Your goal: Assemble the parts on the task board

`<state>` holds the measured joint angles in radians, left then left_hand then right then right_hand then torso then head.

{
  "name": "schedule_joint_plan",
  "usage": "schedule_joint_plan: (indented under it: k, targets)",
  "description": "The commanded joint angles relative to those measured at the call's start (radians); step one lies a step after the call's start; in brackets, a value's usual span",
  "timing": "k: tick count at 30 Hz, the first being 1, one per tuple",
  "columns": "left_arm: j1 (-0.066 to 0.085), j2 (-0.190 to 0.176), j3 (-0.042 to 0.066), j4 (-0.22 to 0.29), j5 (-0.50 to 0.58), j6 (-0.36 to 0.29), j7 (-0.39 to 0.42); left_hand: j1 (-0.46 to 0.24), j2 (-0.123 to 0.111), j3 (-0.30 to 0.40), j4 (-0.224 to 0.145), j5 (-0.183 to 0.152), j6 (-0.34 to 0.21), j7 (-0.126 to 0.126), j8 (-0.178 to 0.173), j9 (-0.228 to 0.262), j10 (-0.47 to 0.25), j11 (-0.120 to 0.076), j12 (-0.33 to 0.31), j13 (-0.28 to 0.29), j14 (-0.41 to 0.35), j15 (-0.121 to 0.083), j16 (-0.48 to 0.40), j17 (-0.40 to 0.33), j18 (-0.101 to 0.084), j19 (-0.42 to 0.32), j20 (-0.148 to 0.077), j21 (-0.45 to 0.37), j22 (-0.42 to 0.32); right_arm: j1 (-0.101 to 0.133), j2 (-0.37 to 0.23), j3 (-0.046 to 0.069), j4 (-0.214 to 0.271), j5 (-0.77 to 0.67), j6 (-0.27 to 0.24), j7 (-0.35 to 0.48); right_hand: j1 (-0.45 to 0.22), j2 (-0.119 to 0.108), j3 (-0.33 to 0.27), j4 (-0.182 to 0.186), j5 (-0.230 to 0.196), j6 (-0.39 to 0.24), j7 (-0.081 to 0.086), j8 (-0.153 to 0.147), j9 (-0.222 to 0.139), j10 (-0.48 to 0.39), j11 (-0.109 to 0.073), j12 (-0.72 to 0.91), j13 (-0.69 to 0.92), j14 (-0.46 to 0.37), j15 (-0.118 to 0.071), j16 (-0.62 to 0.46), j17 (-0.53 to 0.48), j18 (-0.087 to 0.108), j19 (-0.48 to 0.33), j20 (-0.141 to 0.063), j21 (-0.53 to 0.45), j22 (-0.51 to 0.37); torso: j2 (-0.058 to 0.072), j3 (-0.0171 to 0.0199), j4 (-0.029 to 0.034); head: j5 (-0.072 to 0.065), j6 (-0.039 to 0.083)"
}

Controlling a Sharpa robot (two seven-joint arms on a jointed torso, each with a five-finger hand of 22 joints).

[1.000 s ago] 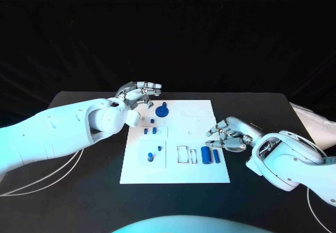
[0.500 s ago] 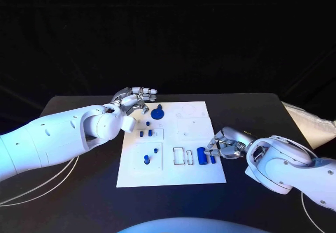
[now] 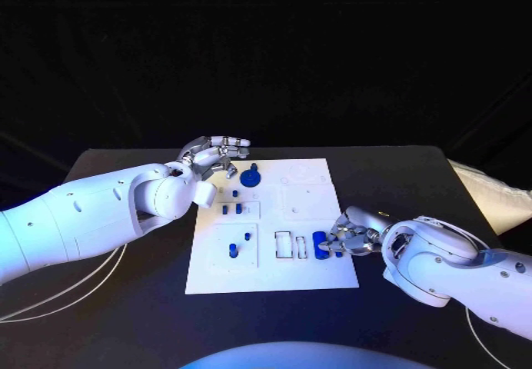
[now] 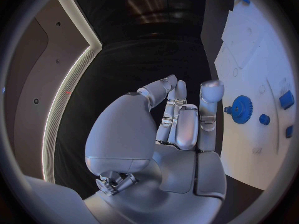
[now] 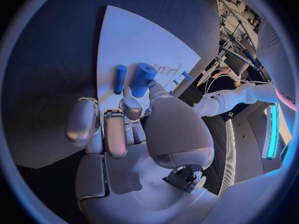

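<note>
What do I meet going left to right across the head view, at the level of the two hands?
Left hand → blue gear part → task board → thick blue cylinder → right hand.

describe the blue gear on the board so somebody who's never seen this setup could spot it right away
Start at the white task board in the middle of the black table and go to its far edge, near the left hand. The blue gear lies there, just beside the fingertips. It is the one round, toothed disc; the other blue parts are small pegs or cylinders.
</note>
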<state>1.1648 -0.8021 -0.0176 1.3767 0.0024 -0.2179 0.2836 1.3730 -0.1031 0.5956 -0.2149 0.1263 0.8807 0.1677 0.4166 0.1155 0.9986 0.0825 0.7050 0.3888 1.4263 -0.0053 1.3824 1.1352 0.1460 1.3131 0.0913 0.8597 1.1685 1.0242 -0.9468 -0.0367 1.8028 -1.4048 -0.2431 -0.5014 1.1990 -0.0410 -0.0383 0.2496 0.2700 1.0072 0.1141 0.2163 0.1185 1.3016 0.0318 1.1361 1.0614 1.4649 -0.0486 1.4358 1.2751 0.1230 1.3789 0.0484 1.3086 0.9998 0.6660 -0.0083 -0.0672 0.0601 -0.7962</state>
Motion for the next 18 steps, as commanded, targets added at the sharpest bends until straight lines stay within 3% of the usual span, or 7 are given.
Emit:
schedule_joint_plan:
  k: [1,4,11,18]
  targets:
    - [-0.001,0.001,0.001,0.000,0.007,0.020,0.006,-0.002,0.003,0.002,0.004,-0.002,-0.005,0.001,0.007,-0.001,-0.002,-0.002,-0.006,-0.001,-0.002,0.000,0.001,0.001,-0.001,-0.005,0.001,0.001,-0.002,-0.007,0.016,0.000,-0.011,-0.036,0.023,-0.047,0.004,0.010,-0.009,0.004,-0.010,-0.003,-0.005,0.005,0.002,0.000,-0.005,0.005,0.004,0.058,0.000,0.004,0.001,-0.020,-0.002,0.006,0.004,0.001,0.001,0.0005,-0.0001,-0.001,-0.002]
    - [-0.001,0.001,0.001,0.000,0.008,0.021,0.006,-0.002,0.003,0.002,0.004,-0.002,-0.005,0.001,0.007,-0.001,-0.002,-0.002,-0.006,-0.001,-0.002,0.000,0.001,0.001,-0.001,-0.005,0.001,0.001,-0.002,-0.015,0.035,0.000,-0.023,-0.039,0.024,-0.050,0.007,0.011,-0.014,0.007,-0.017,-0.004,-0.005,0.007,0.003,0.000,-0.005,0.005,0.006,0.058,0.000,0.004,0.001,-0.020,-0.003,0.005,0.004,0.001,0.001,0.0017,-0.0004,-0.002,-0.003]
    - [-0.001,0.002,0.001,-0.001,0.008,0.022,0.005,-0.002,0.003,0.002,0.004,-0.002,-0.005,0.001,0.007,-0.001,-0.002,-0.002,-0.006,-0.001,-0.002,0.000,0.001,0.001,-0.001,-0.005,0.001,0.000,-0.002,-0.028,0.063,0.000,-0.047,-0.041,0.041,-0.057,0.020,0.014,-0.024,0.010,-0.028,-0.002,-0.007,0.015,0.007,0.003,-0.007,0.009,0.015,0.058,-0.001,0.004,0.002,-0.020,-0.003,0.005,0.005,0.003,0.000,-0.0002,0.0005,0.000,-0.009]
    - [-0.001,0.001,0.001,-0.002,0.008,0.021,0.005,-0.002,0.004,0.002,0.004,-0.001,-0.006,0.001,0.007,-0.001,-0.002,-0.001,-0.006,-0.001,-0.002,0.000,0.001,0.001,-0.001,-0.006,0.001,-0.002,-0.003,-0.032,0.072,0.000,-0.054,-0.042,0.031,-0.062,0.051,0.031,-0.033,0.007,-0.025,0.013,-0.013,0.033,0.019,0.012,-0.012,0.018,0.033,0.058,-0.005,0.005,0.003,-0.021,-0.002,0.002,0.007,0.006,0.000,-0.0002,-0.0019,0.001,-0.010]
